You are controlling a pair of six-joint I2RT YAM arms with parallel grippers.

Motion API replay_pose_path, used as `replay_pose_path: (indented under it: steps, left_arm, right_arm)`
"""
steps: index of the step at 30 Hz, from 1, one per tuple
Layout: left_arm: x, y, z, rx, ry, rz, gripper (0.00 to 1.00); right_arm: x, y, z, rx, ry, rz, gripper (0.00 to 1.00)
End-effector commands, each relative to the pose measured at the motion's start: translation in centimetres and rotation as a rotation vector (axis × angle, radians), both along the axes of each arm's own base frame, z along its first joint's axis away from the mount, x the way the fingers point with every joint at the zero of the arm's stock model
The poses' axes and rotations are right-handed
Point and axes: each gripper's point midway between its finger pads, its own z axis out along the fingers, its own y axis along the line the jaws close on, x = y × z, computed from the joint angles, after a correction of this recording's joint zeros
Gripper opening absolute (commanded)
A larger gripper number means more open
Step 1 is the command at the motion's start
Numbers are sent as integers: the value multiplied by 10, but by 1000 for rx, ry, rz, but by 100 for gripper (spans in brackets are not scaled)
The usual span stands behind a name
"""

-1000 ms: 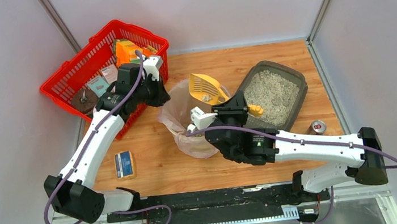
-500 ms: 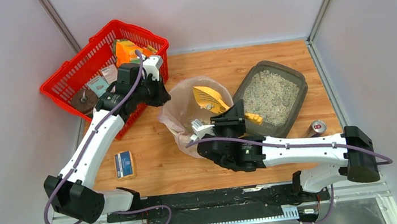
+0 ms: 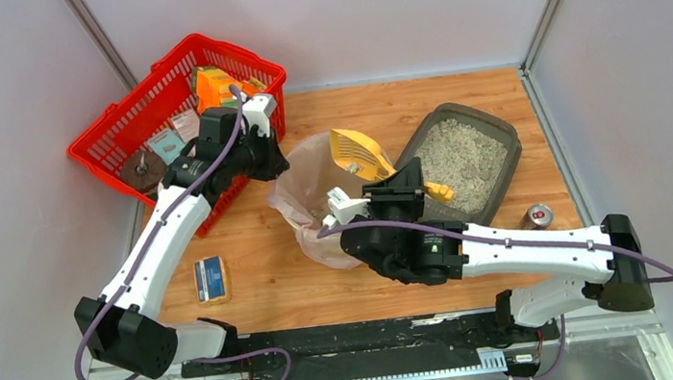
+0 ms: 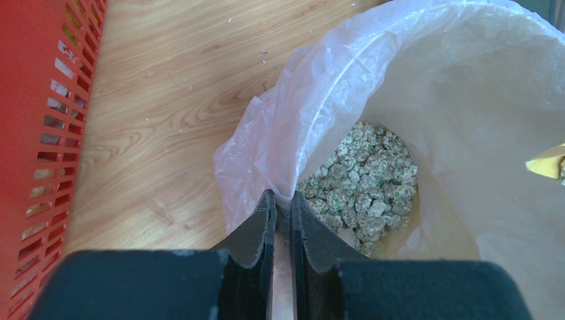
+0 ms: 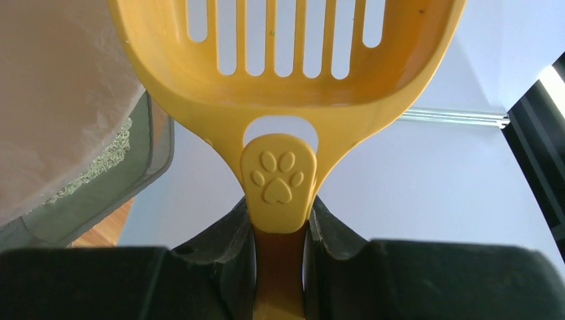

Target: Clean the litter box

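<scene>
Yellow slotted scoop [image 5: 280, 73] was clamped by its handle in the right gripper [image 5: 280, 223], with the head raised over the right side of the bin [image 3: 302, 215]. No clumps were visible in the scoop from the wrist view. The left gripper [image 4: 280, 208] was pinched shut on the left rim of the clear bag liner [image 4: 266, 143]. Greenish-grey clumps [image 4: 363, 187] lay at the bottom of the bin. The litter box [image 3: 512, 141] sat on the wooden table [image 3: 275, 275] just right of the bin, angled, with pale litter inside. The red basket [image 3: 104, 141] was at far left, behind the left arm. A can [image 3: 539, 215] stood near the box's near corner.
</scene>
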Motion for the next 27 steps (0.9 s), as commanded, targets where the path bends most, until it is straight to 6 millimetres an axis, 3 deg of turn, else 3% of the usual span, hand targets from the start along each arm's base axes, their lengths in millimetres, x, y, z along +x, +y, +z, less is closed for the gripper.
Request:
replay_pose_path:
  steps: [1, 4, 9, 15, 22, 25, 27]
  left_arm:
    - [-8, -13, 14, -61, 14, -47, 0]
    - [-7, -13, 14, -59, 14, -47, 0]
    - [-7, -13, 13, -57, 19, -47, 0]
    - [-8, -13, 12, -58, 21, -48, 0]
    - [-8, -13, 14, -59, 16, -48, 0]
    - [-7, -12, 14, -56, 14, -47, 0]
    - [-7, -12, 13, -56, 17, -46, 0]
  right_arm:
    - [-4, -8, -6, -37, -7, -18, 6]
    - [-6, -9, -25, -81, 25, -8, 6]
    - [-5, -9, -35, -106, 38, -10, 11]
    - [-6, -8, -20, -57, 14, -20, 13]
    - [-8, -11, 15, 131, -9, -11, 0]
    - [-9, -11, -1, 49, 13, -5, 0]
    - [-10, -14, -25, -58, 31, -11, 0]
